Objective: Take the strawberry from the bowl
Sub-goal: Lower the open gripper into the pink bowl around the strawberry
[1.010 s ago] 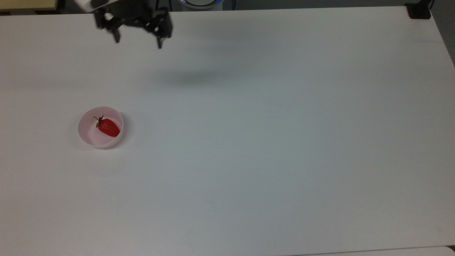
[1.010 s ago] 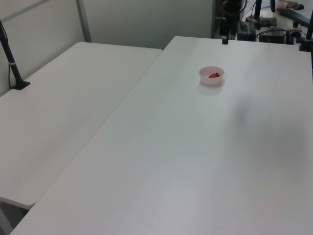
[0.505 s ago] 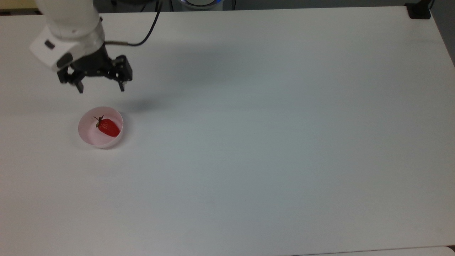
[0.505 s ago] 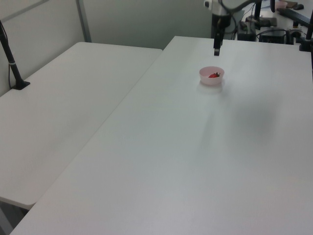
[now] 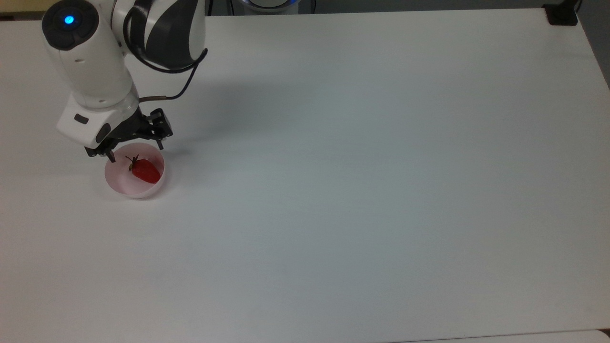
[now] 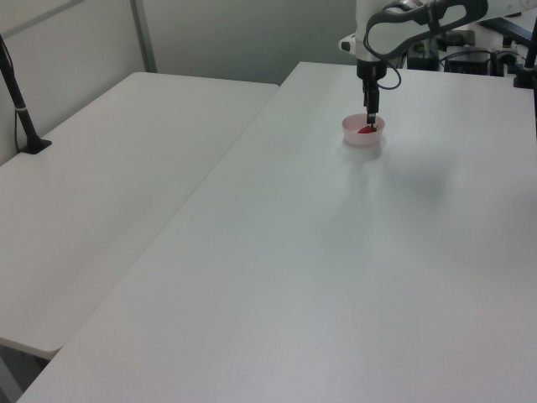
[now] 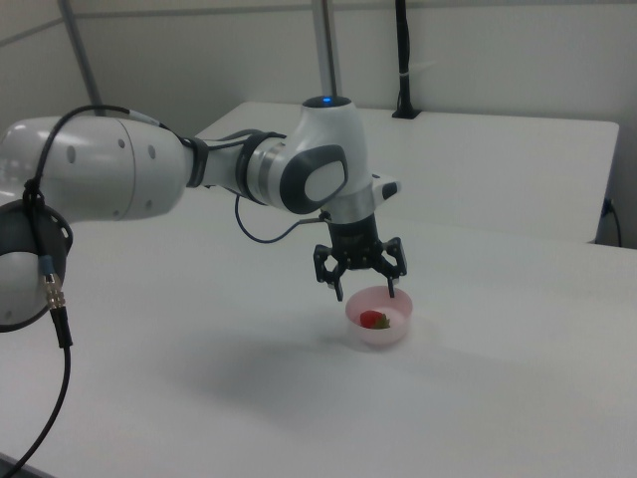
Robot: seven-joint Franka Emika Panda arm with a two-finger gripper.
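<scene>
A small red strawberry [image 5: 144, 171] with a dark leafy cap lies inside the pale pink bowl [image 5: 121, 184] on the white table, at the top view's left. My gripper [image 5: 137, 151] hangs open just above the bowl's far rim, one finger to each side of the rim's width. In the right view the gripper [image 7: 365, 293] points straight down over the bowl [image 7: 395, 334], slightly behind the strawberry [image 7: 374, 320]. The left view has the gripper [image 6: 370, 117] directly over the bowl [image 6: 357, 137] and touching nothing.
The white arm [image 5: 90, 62] and its black cable [image 5: 186, 90] reach in from the top view's upper left. A black clamp [image 5: 561, 14] sits at the table's far right corner. A second white table with a black post [image 6: 21, 109] adjoins on the left view's left.
The gripper has travelled from the table's far edge toward the bowl and come down, still open, until it hangs just over the bowl's rim. Bowl and strawberry have not moved.
</scene>
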